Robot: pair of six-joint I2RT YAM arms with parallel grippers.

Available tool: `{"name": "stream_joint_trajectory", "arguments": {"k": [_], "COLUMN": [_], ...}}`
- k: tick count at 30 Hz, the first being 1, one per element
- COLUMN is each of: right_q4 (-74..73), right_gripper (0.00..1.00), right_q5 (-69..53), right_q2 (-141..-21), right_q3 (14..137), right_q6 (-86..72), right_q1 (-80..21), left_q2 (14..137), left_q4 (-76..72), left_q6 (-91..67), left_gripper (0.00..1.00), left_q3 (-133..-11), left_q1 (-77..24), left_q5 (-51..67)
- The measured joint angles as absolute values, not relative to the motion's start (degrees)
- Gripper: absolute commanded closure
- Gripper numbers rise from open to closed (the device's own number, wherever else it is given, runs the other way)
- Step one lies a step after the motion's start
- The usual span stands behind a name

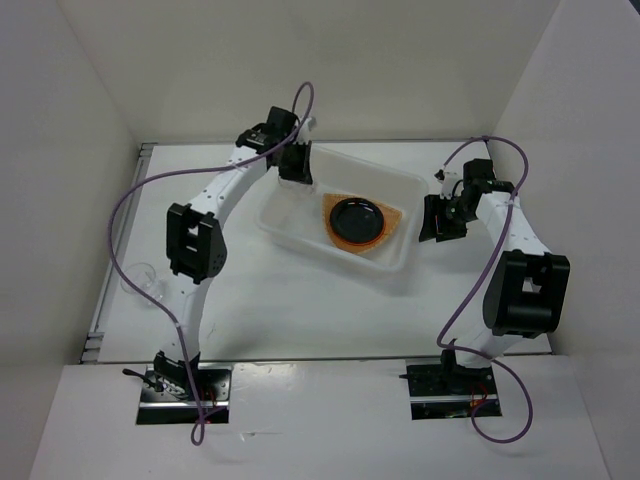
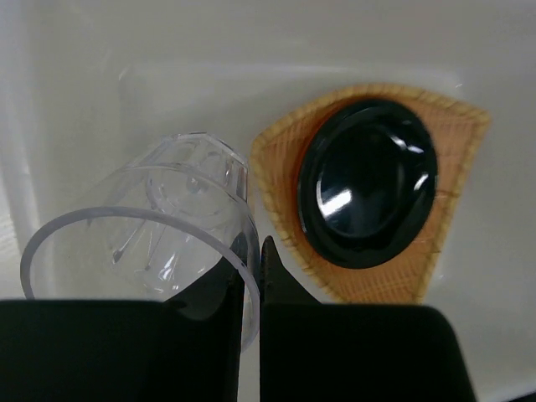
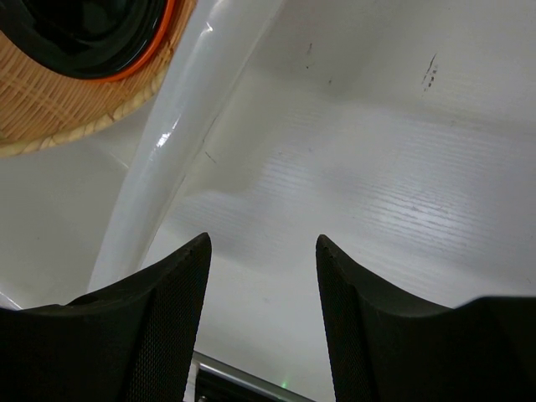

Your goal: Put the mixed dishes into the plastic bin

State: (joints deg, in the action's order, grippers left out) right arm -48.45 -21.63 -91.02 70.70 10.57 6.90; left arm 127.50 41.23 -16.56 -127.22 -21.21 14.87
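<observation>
Overhead view: the plastic bin [image 1: 290, 220] sits slantwise near the far edge of the table [image 1: 300, 310], between the two arms. Inside it, toward its right end, lies the woven basket tray [image 1: 395, 222]. The orange plate [image 3: 164, 32] rests on the tray, showing only as a thin rim, and the black plate [image 1: 357, 218] is stacked on the orange one.

The left gripper [image 1: 296, 165] hangs over the bin's far left corner. In the left wrist view its jaws are clamped on the side wall of a clear cup [image 2: 167, 226], which lies tilted with its open mouth toward the camera, above the bin floor and left of the tray.

The right gripper [image 1: 440, 220] hovers over the table just outside the bin's right end, jaws apart and empty. A second cup [image 1: 140, 280] stands near the table's left edge, well apart from the bin.
</observation>
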Motion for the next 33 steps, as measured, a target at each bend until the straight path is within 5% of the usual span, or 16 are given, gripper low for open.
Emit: {"name": "stream_joint_trajectory", "arguments": {"k": [14, 21, 33], "right_q4": [-48.38, -48.38, -48.34], "right_gripper": [0.41, 0.41, 0.40], "right_q5": [-20.88, -20.14, -20.14], "right_q2": [-91.02, -91.02, -91.02], "right_q3": [70.65, 70.65, 70.35], "right_q6": [10.57, 10.57, 10.57], "right_q1": [6.90, 6.90, 6.90], "left_q2": [137.45, 141.03, 140.16], "left_q4": [46.48, 47.22, 48.31], "left_q6": [-18.24, -18.79, -20.01], "left_gripper": [1.00, 0.91, 0.24], "left_q3": [-135.48, -136.64, -143.57], "left_q1": [-22.35, -23.86, -24.05], "left_q5": [4.64, 2.13, 0.75]}}
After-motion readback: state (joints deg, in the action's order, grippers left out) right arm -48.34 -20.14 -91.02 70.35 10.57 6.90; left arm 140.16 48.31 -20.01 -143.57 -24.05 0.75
